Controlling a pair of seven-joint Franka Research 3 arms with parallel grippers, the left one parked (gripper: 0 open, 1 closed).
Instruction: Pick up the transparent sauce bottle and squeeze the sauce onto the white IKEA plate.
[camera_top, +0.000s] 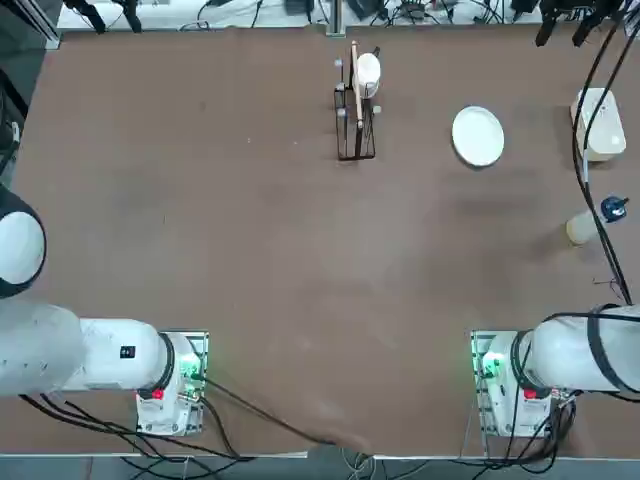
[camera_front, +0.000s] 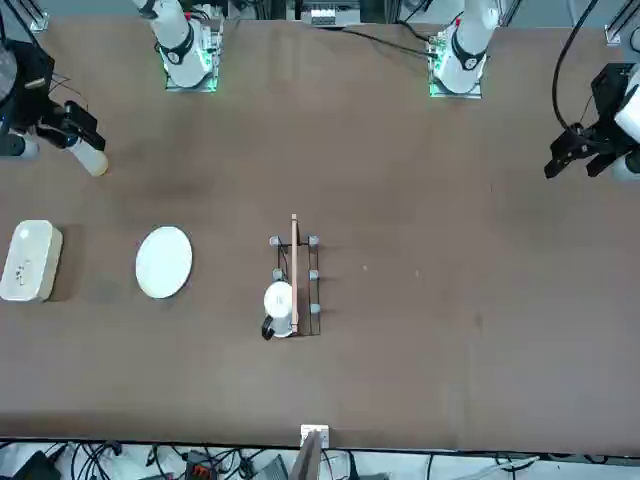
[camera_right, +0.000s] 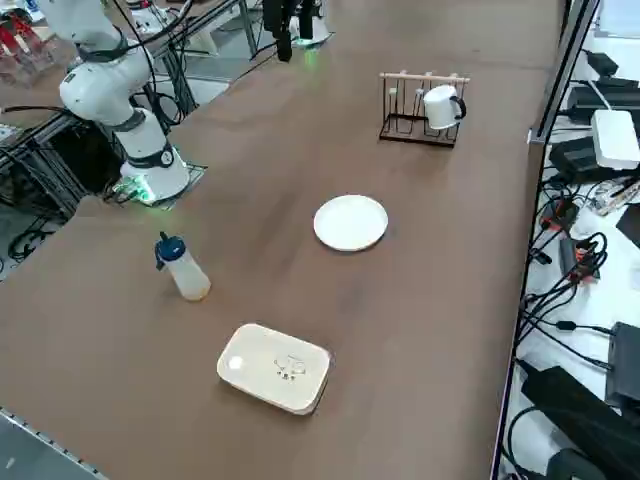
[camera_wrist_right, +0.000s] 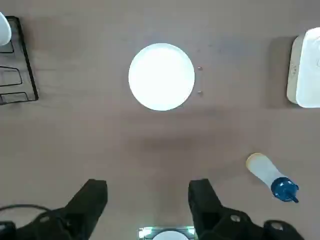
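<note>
Brown table (camera_top: 250, 260): a wide matte surface that carries every object; the working arm's base stands at its near edge.
Right gripper (camera_wrist_right: 148, 200): it hangs high above the table and points straight down, with nothing between its two black fingers (camera_wrist_right: 93, 197). The fingers stand wide apart and hold no object. Under it is only bare table.
Transparent sauce bottle (camera_right: 183, 268): a small pale-cream squeeze bottle with a dark blue cap (camera_right: 170, 247). It lies on its side on the table at the robot's right side, well apart from the gripper. In the wrist view (camera_wrist_right: 271, 177) it appears off to one side of the fingers.
White IKEA plate (camera_top: 478, 135): a round glossy plate, lying flat on the table, nothing on it. It is farther from the robot than the bottle, and well apart from it.
Cream block (camera_right: 275, 367): a rounded rectangular piece near the right edge of the table, beyond the bottle, lying flat.
Wire rack (camera_top: 355, 125): a dark metal rack with a wooden stick (camera_front: 294, 260) on top, at the far middle of the table.
White mug (camera_right: 441, 106): it hangs on the rack, with its dark handle visible.
</note>
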